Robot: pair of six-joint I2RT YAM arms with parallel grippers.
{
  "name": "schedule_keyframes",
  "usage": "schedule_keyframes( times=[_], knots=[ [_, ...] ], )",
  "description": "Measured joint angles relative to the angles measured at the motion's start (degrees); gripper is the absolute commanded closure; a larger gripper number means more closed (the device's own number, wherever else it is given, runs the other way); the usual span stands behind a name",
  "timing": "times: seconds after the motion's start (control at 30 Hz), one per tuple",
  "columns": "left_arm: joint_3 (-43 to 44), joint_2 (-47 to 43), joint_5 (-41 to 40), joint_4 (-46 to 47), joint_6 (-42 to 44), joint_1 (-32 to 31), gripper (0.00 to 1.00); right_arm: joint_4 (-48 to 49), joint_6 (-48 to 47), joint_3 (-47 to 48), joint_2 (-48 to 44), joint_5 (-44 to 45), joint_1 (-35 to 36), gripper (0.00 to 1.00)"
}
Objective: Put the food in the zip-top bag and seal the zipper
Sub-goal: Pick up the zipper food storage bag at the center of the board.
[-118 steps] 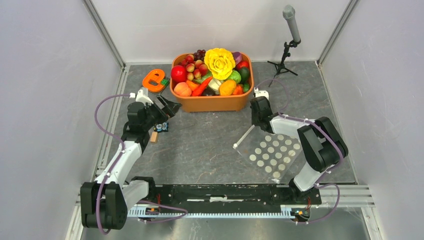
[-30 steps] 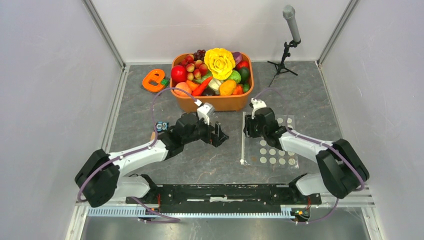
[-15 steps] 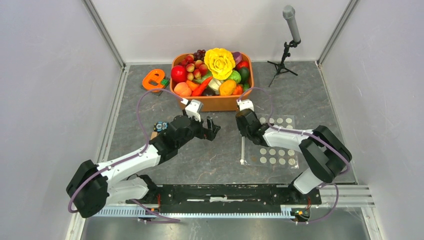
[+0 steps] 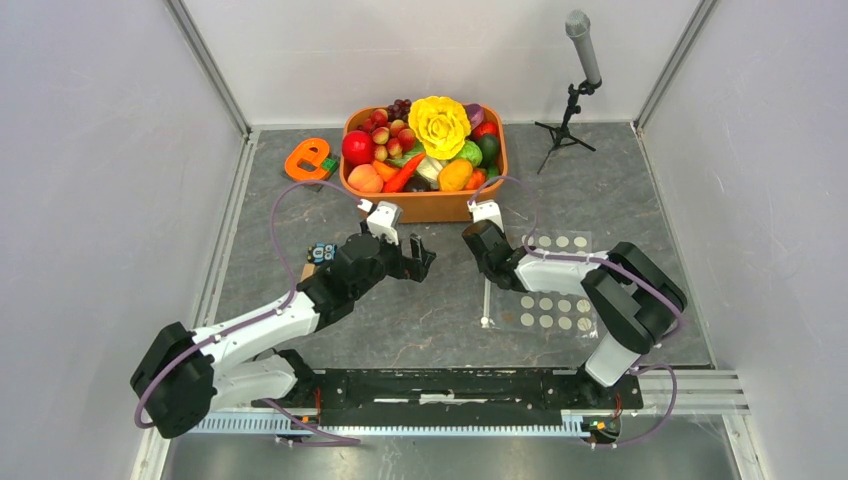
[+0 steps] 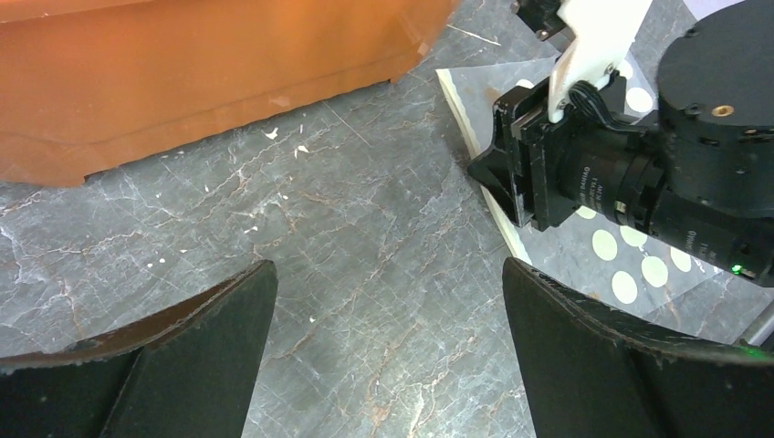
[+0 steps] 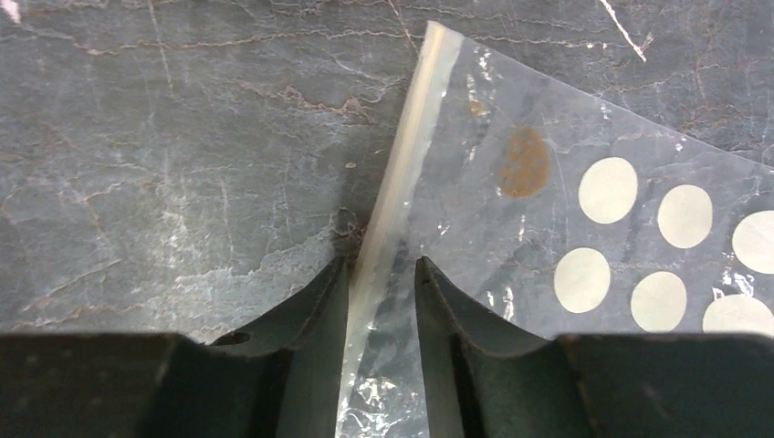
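The food (image 4: 420, 140), glossy toy fruits and vegetables, is piled in the orange tub (image 4: 425, 207). The zip-top bag (image 4: 550, 300), clear with white dots, lies flat on the table right of centre. Its zipper (image 4: 485, 303) runs along the left edge. My right gripper (image 4: 490, 270) is at the zipper's far end. In the right wrist view the gripper (image 6: 381, 262) is narrowly open, with the zipper (image 6: 411, 137) between its fingers. My left gripper (image 4: 425, 262) is wide open and empty over bare table (image 5: 388, 265), left of the bag (image 5: 630, 255).
The tub's wall (image 5: 210, 64) is just beyond my left gripper. A microphone on a stand (image 4: 575, 60) is at the back right. An orange tool (image 4: 310, 160) lies left of the tub. A small blue item (image 4: 322, 253) sits by my left arm.
The bag, askew 3.9 s ago, now lies straight. My right gripper slid along the zipper away from the tub. My left arm swung from the left side to the middle.
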Motion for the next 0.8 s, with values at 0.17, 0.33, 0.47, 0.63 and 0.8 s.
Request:
schedule_keyframes(
  times=[0.17, 0.33, 0.47, 0.63, 0.8],
  knots=[
    [0.0, 0.0, -0.2, -0.1, 0.0, 0.0, 0.00, -0.3, 1.1, 1.2, 1.8, 2.3, 0.0, 0.89],
    [0.0, 0.0, -0.3, -0.5, 0.0, 0.0, 0.00, 0.7, 1.4, 0.2, 1.5, 2.6, 0.0, 1.00],
    [0.0, 0.0, -0.6, -1.0, 0.0, 0.0, 0.00, 0.5, 1.2, 0.1, 1.2, 2.3, 0.0, 1.00],
    [0.0, 0.5, 0.1, -1.3, 0.5, 0.0, 0.00, 0.6, 1.1, -1.2, -3.7, 0.2, 0.0, 1.00],
    [0.0, 2.9, 4.3, -0.8, 1.4, 0.0, 0.00, 3.6, 2.1, -5.8, -13.8, -5.2, -1.6, 1.00]
  ],
)
